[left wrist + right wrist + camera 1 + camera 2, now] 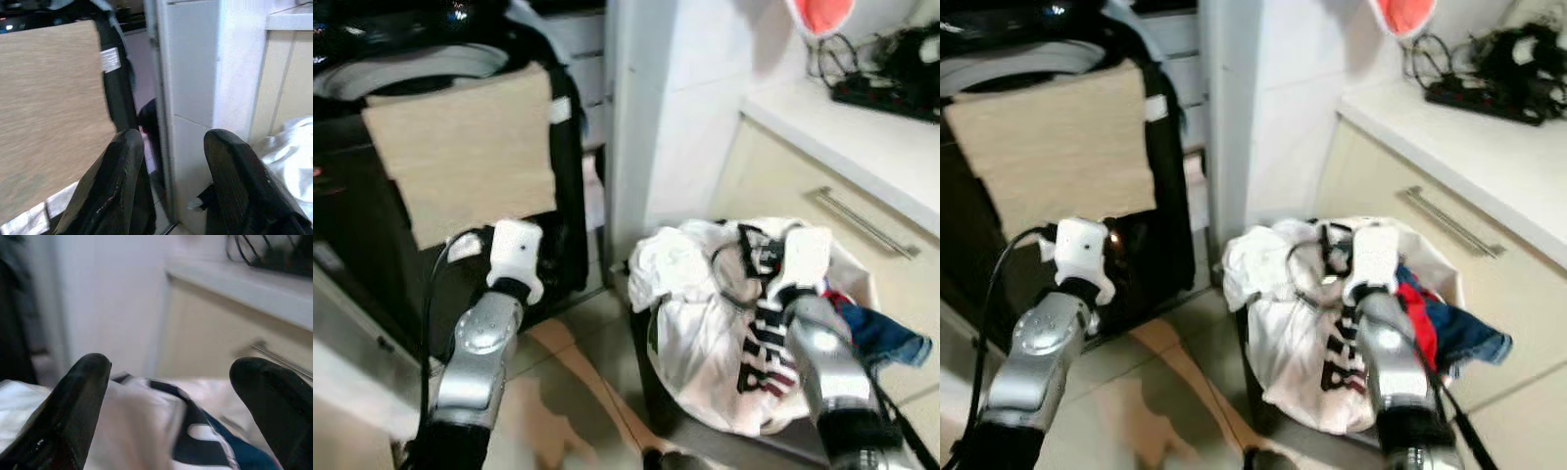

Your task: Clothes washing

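Left eye view: laundry basket (651, 377) heaped with clothes (705, 313)

A beige towel (460, 147) hangs over a black machine (352, 206). The basket (656, 382) is dark, heaped with a white shirt (690, 313) bearing black lettering, a blue garment (886, 338) and a red one (1417, 308). Cream cabinet (783, 186), white surface (862, 137).
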